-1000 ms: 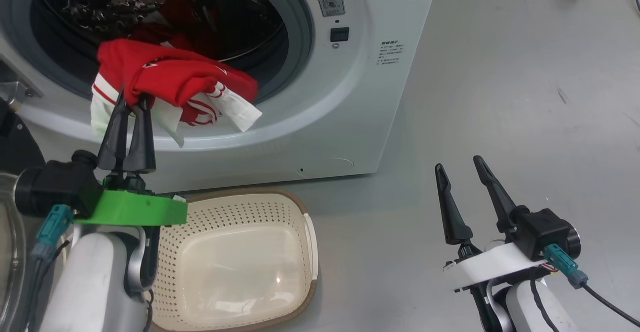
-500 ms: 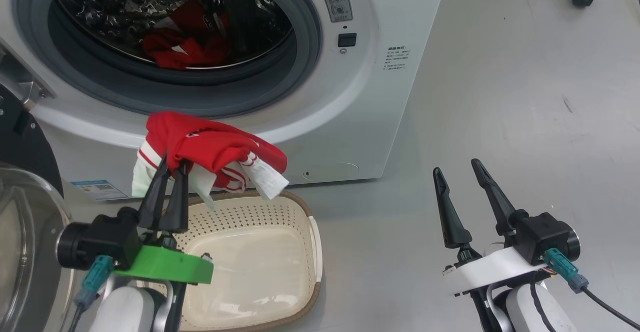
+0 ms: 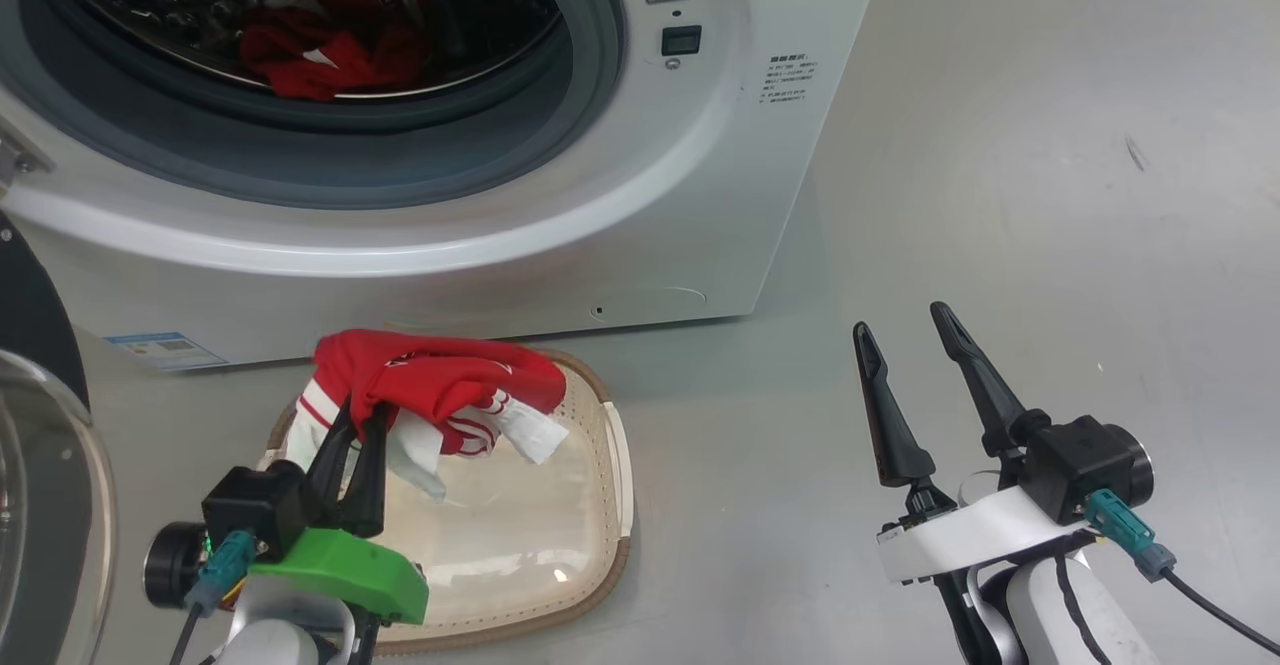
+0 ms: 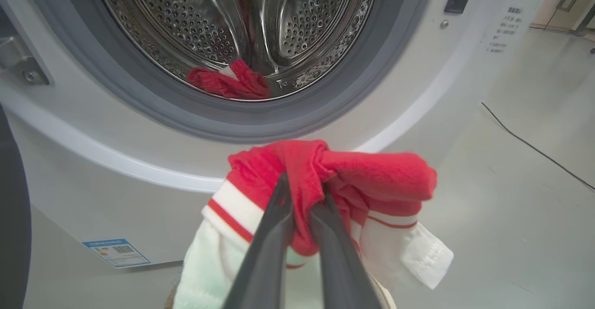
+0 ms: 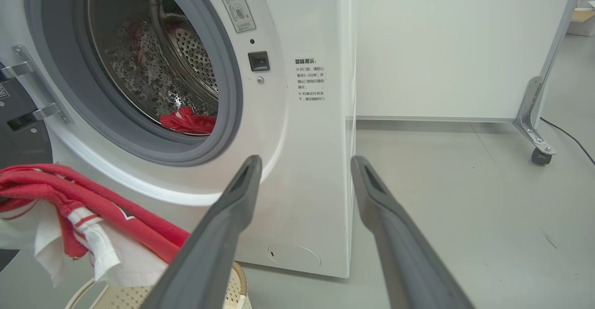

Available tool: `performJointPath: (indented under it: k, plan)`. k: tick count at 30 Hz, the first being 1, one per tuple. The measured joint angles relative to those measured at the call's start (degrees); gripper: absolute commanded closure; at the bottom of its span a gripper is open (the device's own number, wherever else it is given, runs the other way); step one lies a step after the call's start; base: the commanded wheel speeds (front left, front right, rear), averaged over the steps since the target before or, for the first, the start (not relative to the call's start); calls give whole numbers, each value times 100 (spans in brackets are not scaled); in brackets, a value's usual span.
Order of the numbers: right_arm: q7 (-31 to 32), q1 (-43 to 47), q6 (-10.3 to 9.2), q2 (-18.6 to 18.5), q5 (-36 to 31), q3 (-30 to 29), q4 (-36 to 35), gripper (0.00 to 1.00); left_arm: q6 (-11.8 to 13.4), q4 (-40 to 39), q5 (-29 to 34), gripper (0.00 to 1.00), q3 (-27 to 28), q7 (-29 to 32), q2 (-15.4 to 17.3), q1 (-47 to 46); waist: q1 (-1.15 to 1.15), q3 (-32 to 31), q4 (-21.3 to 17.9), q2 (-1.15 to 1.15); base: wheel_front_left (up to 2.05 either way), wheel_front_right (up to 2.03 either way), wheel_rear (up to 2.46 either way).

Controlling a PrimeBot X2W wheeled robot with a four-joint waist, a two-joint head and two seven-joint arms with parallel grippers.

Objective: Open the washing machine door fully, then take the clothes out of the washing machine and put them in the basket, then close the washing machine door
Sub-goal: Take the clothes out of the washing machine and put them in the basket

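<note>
Two garments (image 3: 440,380): left pincer (image 3: 362,415) grips one over basket (image 3: 620,465), one in washing machine (image 3: 700,145); right pincer (image 3: 900,319) wide.

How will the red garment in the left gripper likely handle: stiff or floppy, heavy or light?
Likely floppy: the garment droops in folds either side of the left fingers. Probably light: one small pinch carries it. It may drape over the basket rim.

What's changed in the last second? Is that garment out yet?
The left gripper, shut on a red garment, has carried it from the washing machine opening down to just over the basket; not released. Unchanged: right gripper open and idle, more red clothes inside, door open.
</note>
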Motion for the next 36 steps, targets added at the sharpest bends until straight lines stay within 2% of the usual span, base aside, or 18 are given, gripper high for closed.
performJointPath:
  k: [9, 16, 23, 36]
  plan:
    - [0, -224, -4, -1, 0, 79, -164, 0, -8, 980, -197, 100, 26, 290, -2, -126, 0, 447, -148, 0, 0, 0, 0]
    - [0, -454, -20, -4, 0, 203, -325, 0, -20, 1674, -382, 100, 164, 605, -16, -770, 0, 880, -261, 0, 0, 0, 0]
    - [0, -756, -71, -10, 26, 357, -498, 0, -133, 2328, -586, 100, 213, 1090, 7, -1376, 0, 1363, -429, 0, 0, 0, 0]
    - [0, -1207, -223, -15, 115, 477, -639, 0, -298, 3299, -946, 100, 411, 1748, 182, -2283, 1, 2228, -844, 0, 0, 0, 0]
